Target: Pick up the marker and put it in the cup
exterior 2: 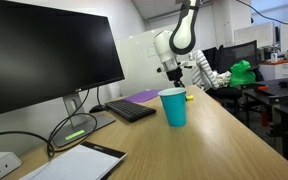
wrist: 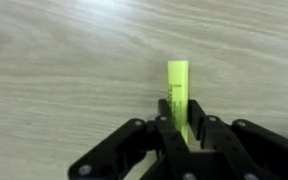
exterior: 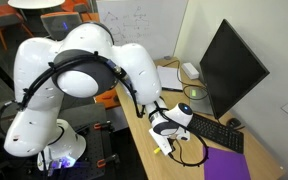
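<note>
Marker [wrist: 178,85] in pincer [wrist: 187,128]
Pincer clamped narrow on the marker; its yellow end projects past the fingers, over the bench [wrist: 64,60].

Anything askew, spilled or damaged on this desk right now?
Nothing stands out. The cup stands upright on the desk, with nothing spilled near it. In the wrist view the marker sits straight in the gripper and looks intact. The keyboard lies flat by the monitor.
</note>
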`<state>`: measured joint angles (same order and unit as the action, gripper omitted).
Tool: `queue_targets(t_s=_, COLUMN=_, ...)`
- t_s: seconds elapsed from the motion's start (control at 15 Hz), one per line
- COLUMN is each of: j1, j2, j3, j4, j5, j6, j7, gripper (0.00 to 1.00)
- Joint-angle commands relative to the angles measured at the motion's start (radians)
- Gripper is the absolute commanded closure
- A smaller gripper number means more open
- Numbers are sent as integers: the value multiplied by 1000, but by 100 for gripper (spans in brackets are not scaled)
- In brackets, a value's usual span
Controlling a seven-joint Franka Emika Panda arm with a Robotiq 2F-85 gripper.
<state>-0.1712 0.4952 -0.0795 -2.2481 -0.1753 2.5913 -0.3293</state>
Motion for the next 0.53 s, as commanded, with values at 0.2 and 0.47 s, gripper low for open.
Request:
queue_targets(t_s=0.2, j1=25, j2=-29, j3=-12, j4=52, j5=28, j6=-289, j7=113, gripper=95)
queue_targets(t_s=0.47, j1=-6, j2=-33, j3=28, j4=166, j5=183, j6=-564, j7=125, gripper=95)
